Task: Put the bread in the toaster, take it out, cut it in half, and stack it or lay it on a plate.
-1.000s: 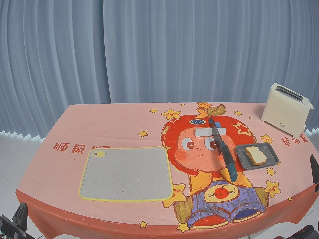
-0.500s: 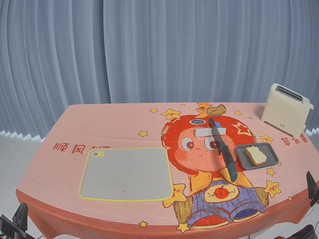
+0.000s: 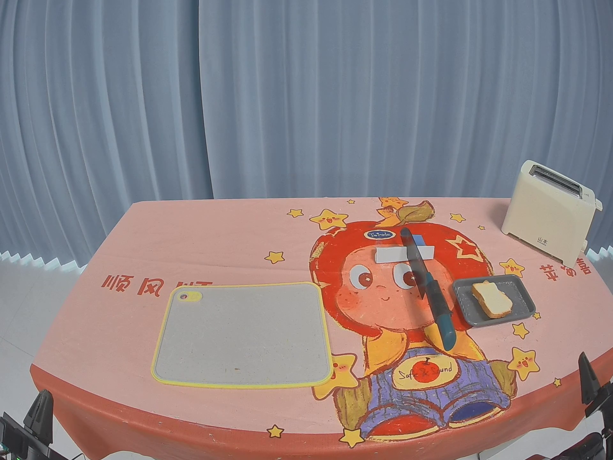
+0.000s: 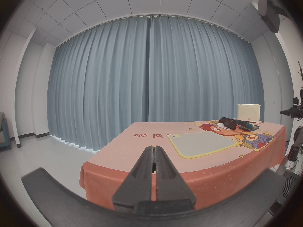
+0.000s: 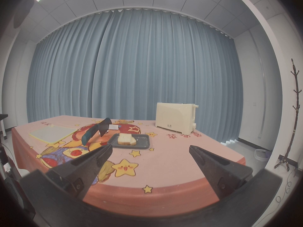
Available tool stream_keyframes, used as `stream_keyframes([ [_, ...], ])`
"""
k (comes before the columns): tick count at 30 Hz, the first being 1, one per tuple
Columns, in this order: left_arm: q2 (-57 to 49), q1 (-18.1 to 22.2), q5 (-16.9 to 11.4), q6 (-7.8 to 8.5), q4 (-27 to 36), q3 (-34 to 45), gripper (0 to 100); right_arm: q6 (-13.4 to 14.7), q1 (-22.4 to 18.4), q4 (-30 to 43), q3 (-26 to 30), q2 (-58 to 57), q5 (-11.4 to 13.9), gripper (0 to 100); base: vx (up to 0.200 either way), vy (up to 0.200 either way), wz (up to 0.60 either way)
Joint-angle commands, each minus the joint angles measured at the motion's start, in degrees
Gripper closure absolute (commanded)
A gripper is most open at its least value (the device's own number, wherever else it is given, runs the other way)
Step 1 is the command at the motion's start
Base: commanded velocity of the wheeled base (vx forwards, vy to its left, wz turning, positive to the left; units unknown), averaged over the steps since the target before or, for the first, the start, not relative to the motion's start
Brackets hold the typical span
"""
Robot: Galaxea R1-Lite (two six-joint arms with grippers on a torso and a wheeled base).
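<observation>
The head view looks forward and down from above the near edge of the rectangular table [image 3: 211, 244], which is draped in a pink cartoon-print cloth. It takes in the whole top, with the pleated blue-grey curtain [image 3: 319, 84] across the upper half of the frame. The left wrist view sits low and well back off the table's near left side, facing level across it. The right wrist view sits low just off the near right side, closer in. All three share the grey, yellow-rimmed cutting board [image 3: 242, 335], the cream boxy toaster [image 3: 550, 212] and the teal-handled, dark-bladed knife [image 3: 429, 285].
</observation>
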Motion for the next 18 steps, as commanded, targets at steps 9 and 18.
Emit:
stream_keyframes([
  [9, -0.93, 0.02, 0.01, -0.02, 0.00, 1.01, 100, -0.85, -0.38, 10.29, 0.26, -11.41, 4.58, 0, 0.000, 0.000, 0.00],
  [18, -0.93, 0.02, 0.01, -0.02, 0.00, 1.01, 100, 1.78, -0.38, 9.94, 1.40, -11.41, 3.79, 0, 0.000, 0.000, 0.00],
])
